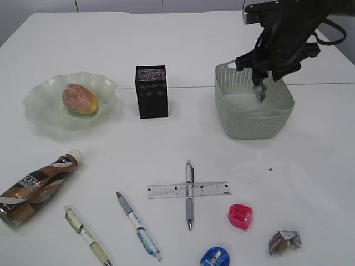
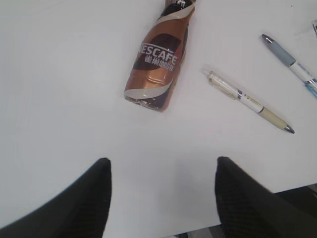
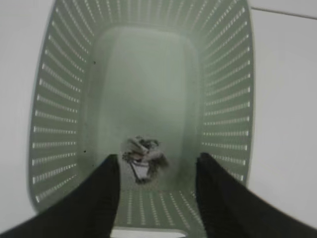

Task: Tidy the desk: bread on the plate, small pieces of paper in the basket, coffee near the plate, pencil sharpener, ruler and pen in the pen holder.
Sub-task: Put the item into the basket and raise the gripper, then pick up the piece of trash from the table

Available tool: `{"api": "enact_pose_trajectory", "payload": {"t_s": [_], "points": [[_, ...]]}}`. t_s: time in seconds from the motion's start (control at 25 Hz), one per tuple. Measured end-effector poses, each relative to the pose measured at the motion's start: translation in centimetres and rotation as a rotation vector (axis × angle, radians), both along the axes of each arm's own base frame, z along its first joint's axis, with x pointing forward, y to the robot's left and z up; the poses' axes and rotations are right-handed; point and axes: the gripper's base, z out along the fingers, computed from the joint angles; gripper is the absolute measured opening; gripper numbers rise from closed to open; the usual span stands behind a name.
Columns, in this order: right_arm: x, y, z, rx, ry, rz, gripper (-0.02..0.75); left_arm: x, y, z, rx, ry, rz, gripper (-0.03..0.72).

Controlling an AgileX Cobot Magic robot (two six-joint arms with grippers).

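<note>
My right gripper (image 1: 260, 83) (image 3: 158, 157) hangs open over the green basket (image 1: 252, 119) (image 3: 47, 124). A crumpled piece of paper (image 3: 143, 156) is free between and below its fingers, inside the basket. Another crumpled paper (image 1: 284, 241) lies at the front right of the table. My left gripper (image 2: 162, 161) is open and empty above bare table, short of the coffee bottle (image 2: 158, 64) (image 1: 36, 188), which lies on its side. The bread (image 1: 79, 98) sits on the plate (image 1: 39, 111). A pen (image 1: 189, 195) lies across the ruler (image 1: 166, 190).
The black pen holder (image 1: 151, 91) stands between plate and basket. Two more pens (image 1: 86, 235) (image 1: 137, 225) lie at the front left. A red sharpener (image 1: 240, 216) and a blue sharpener (image 1: 214, 257) sit front right. The table's near edge (image 2: 297, 187) is close to my left gripper.
</note>
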Motion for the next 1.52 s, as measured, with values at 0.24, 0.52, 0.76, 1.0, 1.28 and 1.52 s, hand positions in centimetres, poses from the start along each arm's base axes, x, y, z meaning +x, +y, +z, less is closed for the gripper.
{"api": "enact_pose_trajectory", "payload": {"t_s": [0.24, 0.52, 0.76, 1.0, 1.28, 1.52], "points": [[-0.1, -0.1, 0.1, -0.011, 0.036, -0.017, 0.618, 0.0, 0.0, 0.0, 0.000, 0.000, 0.000, 0.479], [-2.2, -0.5, 1.2, -0.025, 0.222, -0.048, 0.545, 0.0, 0.0, 0.0, 0.000, 0.000, 0.000, 0.479], [-5.0, -0.7, 4.7, 0.018, 0.237, -0.025, 0.537, 0.0, 0.0, 0.0, 0.000, 0.000, 0.000, 0.479], [-8.8, -1.1, 5.6, 0.045, 0.277, 0.023, 0.533, 0.2, -0.1, 0.1, -0.006, -0.024, -0.001, 0.479], [-16.0, -1.7, 4.0, 0.076, 0.394, 0.058, 0.533, 0.2, -0.1, 0.1, -0.006, -0.024, -0.001, 0.479], [-20.7, 0.1, 0.1, 0.072, 0.460, 0.127, 0.533, 0.2, -0.1, 0.1, -0.014, -0.024, -0.001, 0.479]]}}
